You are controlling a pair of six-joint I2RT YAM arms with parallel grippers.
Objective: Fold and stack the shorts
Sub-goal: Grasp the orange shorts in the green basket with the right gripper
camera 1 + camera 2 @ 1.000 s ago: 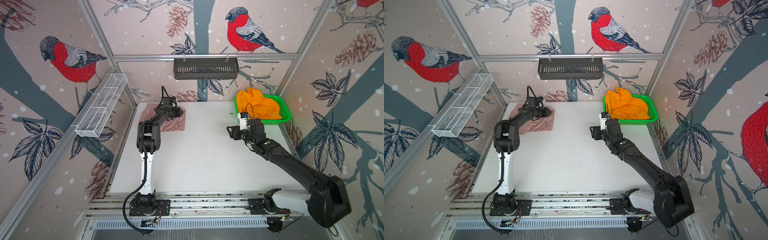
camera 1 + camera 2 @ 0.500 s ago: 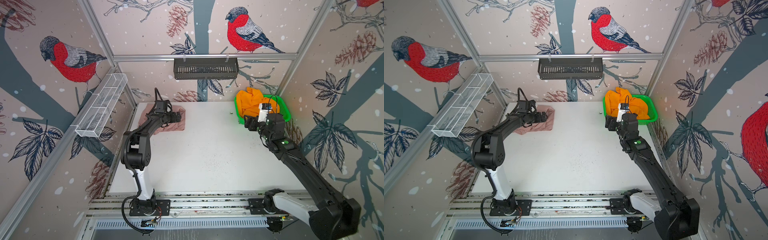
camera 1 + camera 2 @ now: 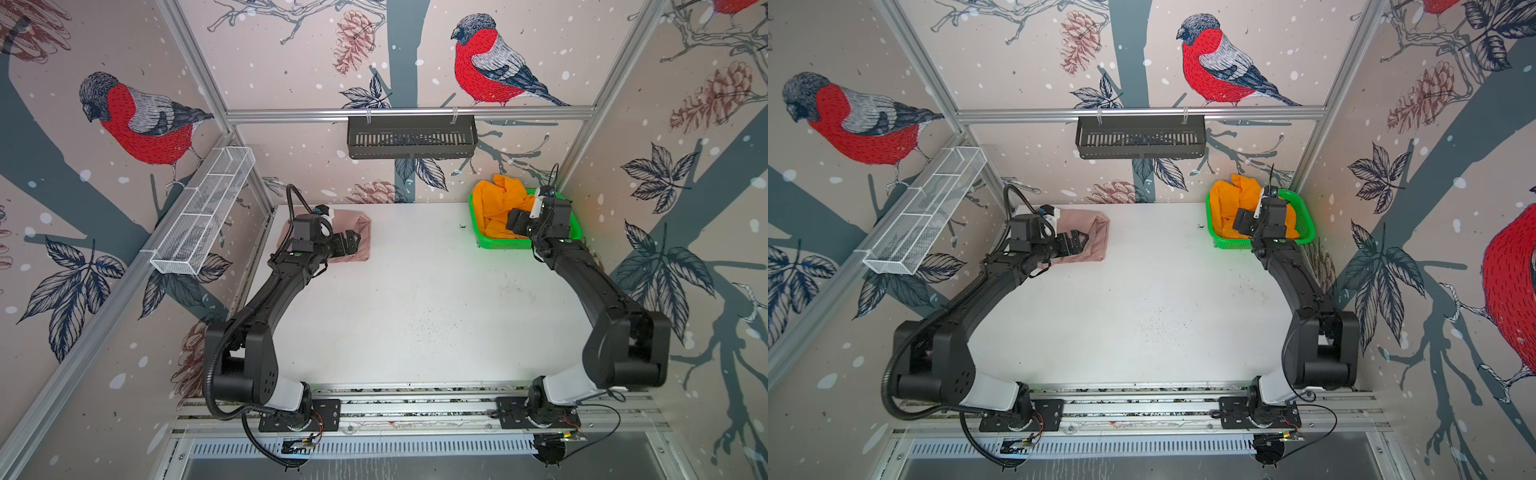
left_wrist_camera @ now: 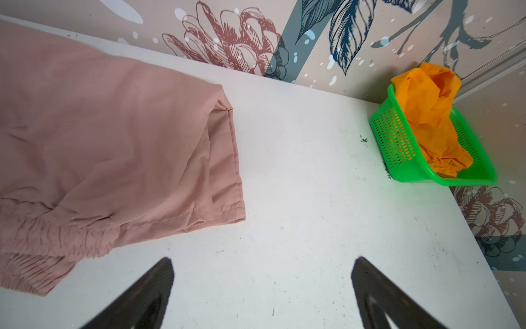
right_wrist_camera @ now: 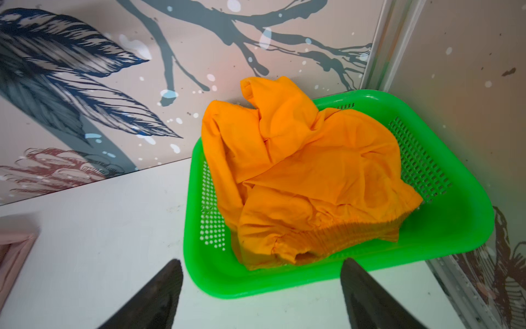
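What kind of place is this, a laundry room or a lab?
Probably a robot test cell, not a home: left arm and right arm bolted to a metal rail, an aluminium frame holding bird-print panels, and a white table with pink shorts and a green basket of orange shorts.

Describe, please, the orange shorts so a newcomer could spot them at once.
On the white table, find the green mesh basket in the far right corner. The orange shorts lie crumpled inside it; the pink shorts lie flat on bare tabletop.
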